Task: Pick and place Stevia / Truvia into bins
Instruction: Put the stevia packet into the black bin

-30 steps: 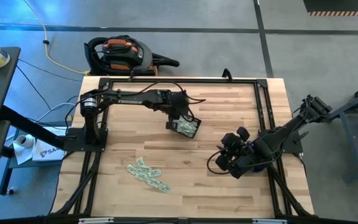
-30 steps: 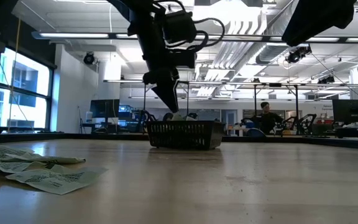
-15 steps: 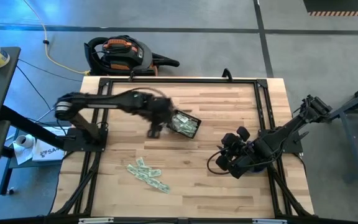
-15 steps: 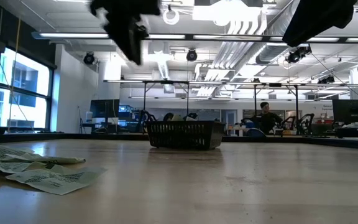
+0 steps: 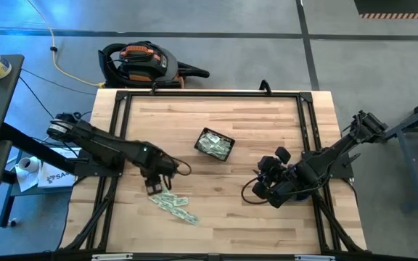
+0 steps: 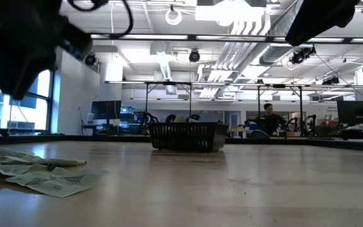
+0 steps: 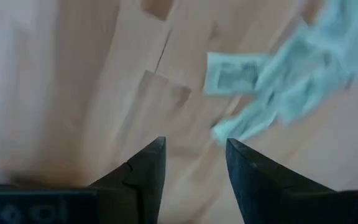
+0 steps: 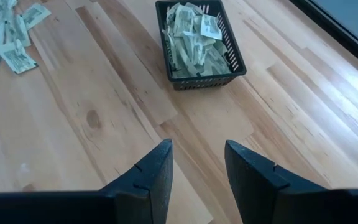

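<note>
Loose pale green and white sachets (image 5: pixel 173 204) lie flat in a small pile on the wooden table, near its front left; they also show in the low view (image 6: pixel 36 171) and the left wrist view (image 7: pixel 278 81). My left gripper (image 5: pixel 154 185) points down just beside the pile's far-left end, open, with bare wood between its fingers (image 7: pixel 194 155). The dark slatted basket (image 5: pixel 215 144) stands mid-table with several sachets inside (image 8: pixel 194 37). My right gripper (image 5: pixel 265 185) waits open at the right, slanting down toward the basket (image 8: pixel 197 155).
Black frame rails (image 5: pixel 115 145) run along the table's edges. Bare wood (image 5: pixel 216 188) lies between the pile and the basket. An orange and black vacuum cleaner (image 5: pixel 140 61) sits on the floor beyond the far edge. A person (image 6: pixel 270 116) sits far off in the room.
My left gripper has left the basket and swung toward the table's near left, ending over the far-left end of the sachet pile, its wrist rolling on the way. The basket and the pile have stayed where they were.
</note>
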